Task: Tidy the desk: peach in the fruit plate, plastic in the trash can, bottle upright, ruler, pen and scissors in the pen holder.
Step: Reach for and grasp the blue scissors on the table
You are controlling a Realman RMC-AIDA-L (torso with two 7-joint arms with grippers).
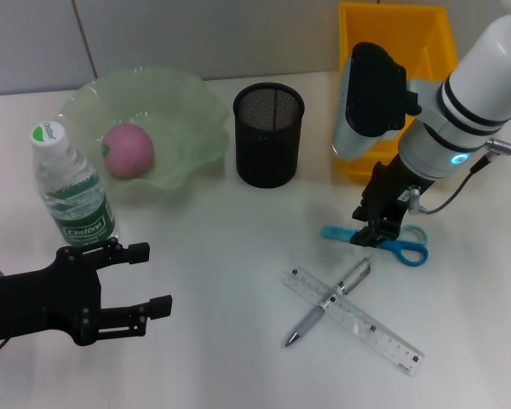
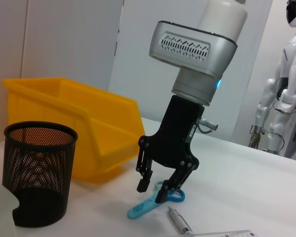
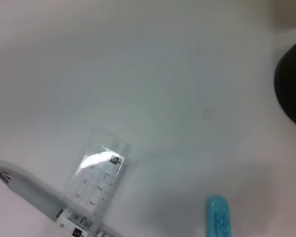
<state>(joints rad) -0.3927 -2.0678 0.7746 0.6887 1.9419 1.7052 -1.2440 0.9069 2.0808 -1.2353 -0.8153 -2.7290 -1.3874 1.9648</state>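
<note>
The left gripper (image 1: 145,279), a black two-fingered claw, is hovering low over the near-left part of the white desk (image 1: 221,256) with its fingers spread wide and nothing between them, just in front of the clear plastic water bottle with a green label (image 1: 71,189), which is standing upright. Behind the bottle, the pink peach (image 1: 127,150) is sitting inside the pale green wavy-rimmed fruit plate (image 1: 192,111), and the black mesh pen holder (image 1: 268,134) is standing empty beside it, with the yellow plastic bin (image 1: 434,43) farther right. Toward the front, the silver pen (image 1: 328,302) is lying crossed over the transparent plastic ruler (image 1: 383,336), touching it. The right gripper (image 2: 157,190), black-fingered under a white and silver wrist, is reaching steeply down at the blue-handled scissors (image 1: 404,249), its fingers partly open and straddling the handles and most likely just closed on them; in the left wrist view one fingertip seems to be resting at a handle loop while the other is hanging just above the desk. The scissors are looking light and rigid but flat and slippery on the smooth surface, so gripping across the thicker plastic handles, rather than the thin blades, is likely the surest hold. The right forearm is angling in from the upper right, the wrist bent sharply downward.
</note>
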